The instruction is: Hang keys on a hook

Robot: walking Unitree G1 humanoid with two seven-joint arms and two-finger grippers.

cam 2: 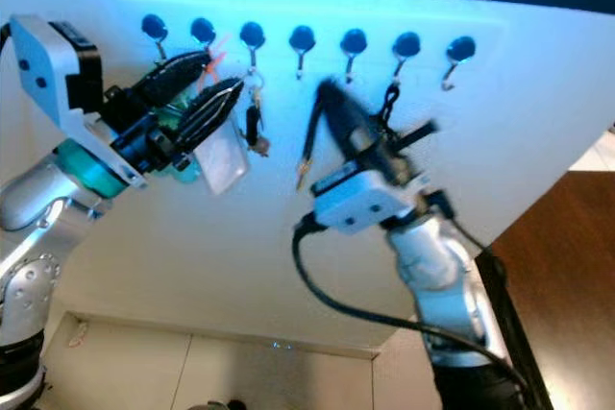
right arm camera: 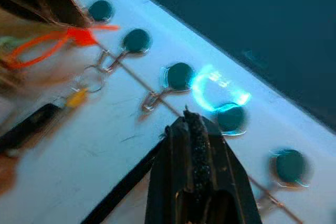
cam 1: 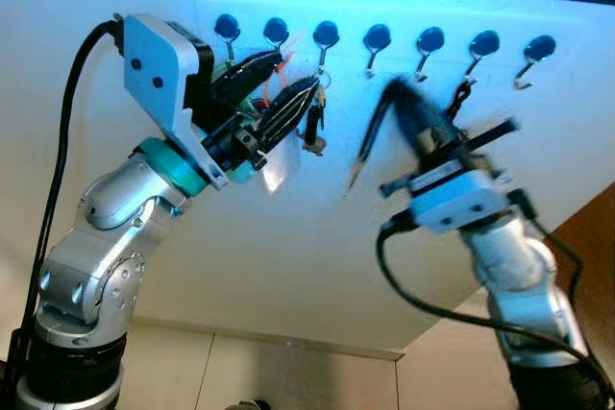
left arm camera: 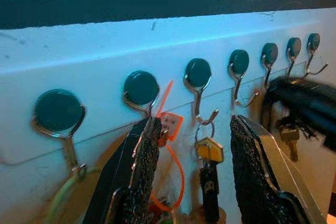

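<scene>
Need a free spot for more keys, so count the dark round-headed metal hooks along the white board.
7, in one row: hook one, two, three holding a key ring, four, five, six, seven. The grippers may hide more.

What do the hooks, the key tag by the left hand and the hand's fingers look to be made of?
The hooks look like bent, shiny metal wire under dark round caps, possibly plastic or magnetic. The orange tag with its thin loop looks like plastic, from its bright, even colour. The left hand has open black fingers with a rough, grainy surface, perhaps rubber grip padding.
</scene>
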